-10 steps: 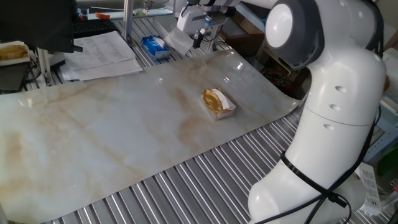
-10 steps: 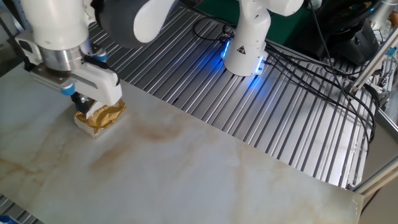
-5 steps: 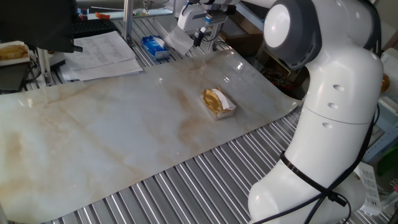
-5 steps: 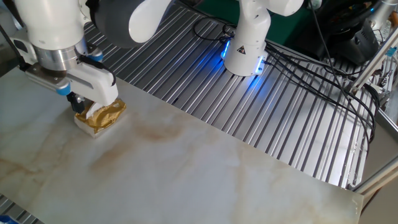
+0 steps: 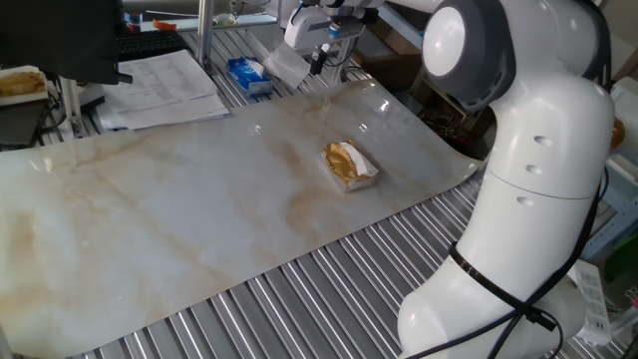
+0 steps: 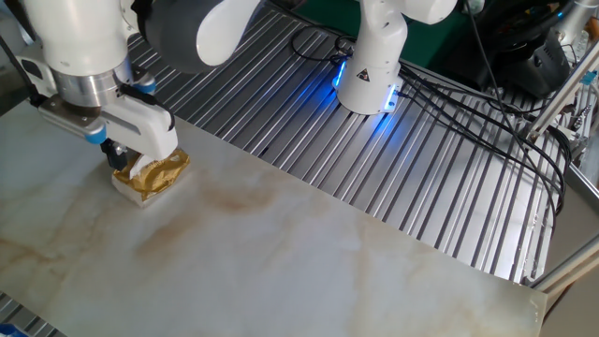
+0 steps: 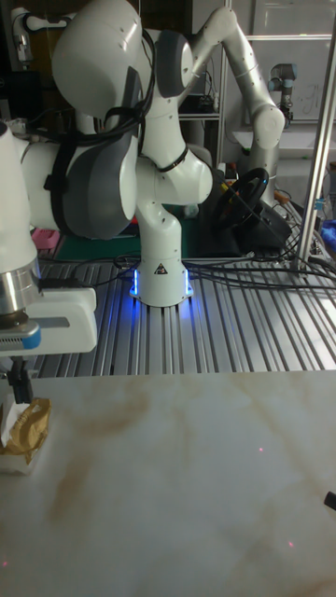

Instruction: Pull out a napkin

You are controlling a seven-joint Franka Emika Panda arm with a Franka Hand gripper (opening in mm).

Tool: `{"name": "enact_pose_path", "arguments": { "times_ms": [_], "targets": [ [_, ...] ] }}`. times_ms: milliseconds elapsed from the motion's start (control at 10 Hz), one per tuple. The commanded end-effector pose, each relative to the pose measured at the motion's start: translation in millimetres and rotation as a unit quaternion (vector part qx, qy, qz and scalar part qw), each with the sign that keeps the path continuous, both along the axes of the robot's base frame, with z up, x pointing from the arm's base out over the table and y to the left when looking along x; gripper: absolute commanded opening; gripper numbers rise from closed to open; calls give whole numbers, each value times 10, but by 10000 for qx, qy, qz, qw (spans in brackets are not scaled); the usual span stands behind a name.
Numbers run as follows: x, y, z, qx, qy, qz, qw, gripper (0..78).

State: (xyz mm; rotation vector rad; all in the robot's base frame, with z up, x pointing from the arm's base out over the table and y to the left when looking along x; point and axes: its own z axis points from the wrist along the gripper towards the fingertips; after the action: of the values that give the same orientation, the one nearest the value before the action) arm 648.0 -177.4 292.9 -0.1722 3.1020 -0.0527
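moved: nothing visible since half a second ago | gripper (image 6: 120,161) upper left, high above table, away from pack (image 6: 150,175) | jaws: cannot tell

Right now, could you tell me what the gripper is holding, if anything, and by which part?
It cannot be told: the gripper sits high above the table, away from the pack, and its fingertips are hidden.

Even, bright indoor light; the glossy marble sheet (image 5: 199,199) shows small glare spots near the gold pack (image 5: 350,165). A blue glow rings the arm base (image 6: 367,80). Sharp focus, soft shadows throughout.
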Motion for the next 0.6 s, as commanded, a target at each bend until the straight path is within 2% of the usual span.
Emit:
{"name": "enact_pose_path", "arguments": {
  "times_ms": [100,600],
  "targets": [
    [4,-4,19,-16,-4,13,10000,0],
    [5,-4,18,-48,10,-23,10000,0]
  ]
}}
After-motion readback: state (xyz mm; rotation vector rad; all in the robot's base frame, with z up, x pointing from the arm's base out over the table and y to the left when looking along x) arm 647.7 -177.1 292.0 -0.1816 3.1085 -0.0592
